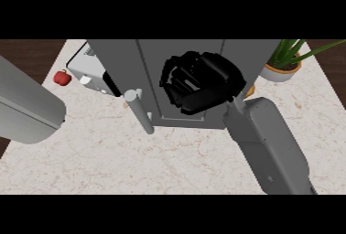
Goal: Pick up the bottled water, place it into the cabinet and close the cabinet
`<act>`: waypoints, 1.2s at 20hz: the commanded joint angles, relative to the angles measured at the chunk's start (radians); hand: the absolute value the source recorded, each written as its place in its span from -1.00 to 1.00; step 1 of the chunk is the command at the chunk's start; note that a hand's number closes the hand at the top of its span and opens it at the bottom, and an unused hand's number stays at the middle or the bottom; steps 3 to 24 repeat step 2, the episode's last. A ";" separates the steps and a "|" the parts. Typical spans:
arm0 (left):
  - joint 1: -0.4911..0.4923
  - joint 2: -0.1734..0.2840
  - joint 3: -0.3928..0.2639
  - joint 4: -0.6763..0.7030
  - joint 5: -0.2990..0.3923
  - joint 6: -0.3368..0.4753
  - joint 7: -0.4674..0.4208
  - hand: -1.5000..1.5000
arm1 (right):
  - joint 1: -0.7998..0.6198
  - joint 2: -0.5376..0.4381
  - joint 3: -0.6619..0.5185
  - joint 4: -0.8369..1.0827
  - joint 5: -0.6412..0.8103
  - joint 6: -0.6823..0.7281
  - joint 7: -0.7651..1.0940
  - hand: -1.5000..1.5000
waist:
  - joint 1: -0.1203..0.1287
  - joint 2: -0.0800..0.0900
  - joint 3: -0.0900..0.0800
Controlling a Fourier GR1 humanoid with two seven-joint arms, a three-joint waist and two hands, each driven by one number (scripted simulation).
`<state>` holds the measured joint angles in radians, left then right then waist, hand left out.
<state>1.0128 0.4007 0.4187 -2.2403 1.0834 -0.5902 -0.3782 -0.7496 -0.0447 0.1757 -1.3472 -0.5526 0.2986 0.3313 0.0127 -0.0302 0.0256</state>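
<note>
The near stretch of the marble tabletop [135, 164] lies open between the two grey forearms. Mid-tabletop, the right robot hand [199, 84] has its fingers curled against the grey cabinet [128, 59]; whether they enclose the bottled water I cannot tell. Near the far edge sit a red apple [62, 78] left and a potted plant [287, 61] right.

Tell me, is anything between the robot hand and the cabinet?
Nothing visible is. The right robot hand is curled up right over the grey cabinet. I cannot see the bottle, so I cannot tell whether the hand holds it. The cabinet's handle sticks out to its left.
</note>
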 commanded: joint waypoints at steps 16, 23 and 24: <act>0.002 -0.040 -0.033 -0.035 -0.031 0.019 0.030 -1.00 | -0.160 0.042 -0.064 0.153 -0.011 -0.065 0.012 1.00 | 0.033 0.037 -0.026; 0.002 -0.040 -0.033 -0.035 -0.031 0.019 0.030 -1.00 | -0.160 0.042 -0.064 0.153 -0.011 -0.065 0.012 1.00 | 0.033 0.037 -0.026; 0.002 -0.040 -0.033 -0.035 -0.031 0.019 0.030 -1.00 | -0.160 0.042 -0.064 0.153 -0.011 -0.065 0.012 1.00 | 0.033 0.037 -0.026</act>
